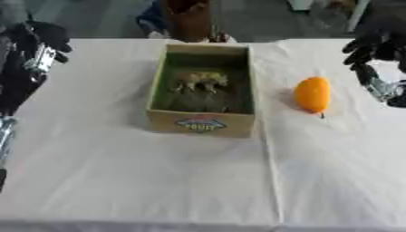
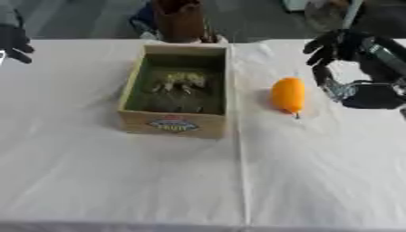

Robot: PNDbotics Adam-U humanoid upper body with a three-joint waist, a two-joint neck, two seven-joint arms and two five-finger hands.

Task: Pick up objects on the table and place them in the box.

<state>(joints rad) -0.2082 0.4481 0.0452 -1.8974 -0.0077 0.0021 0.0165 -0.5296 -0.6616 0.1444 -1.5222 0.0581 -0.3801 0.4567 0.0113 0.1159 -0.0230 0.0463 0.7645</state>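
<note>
The orange fruit (image 2: 288, 94) lay on the bench (image 2: 158, 181), just right of the box (image 2: 176, 124). The right hand (image 2: 337, 50), fingers spread and empty, was held near it; it was best closed across the fruit's middle.

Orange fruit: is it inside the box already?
No, the orange fruit lies on the white cloth to the right of the box, outside its walls, with neither hand touching it.
</note>
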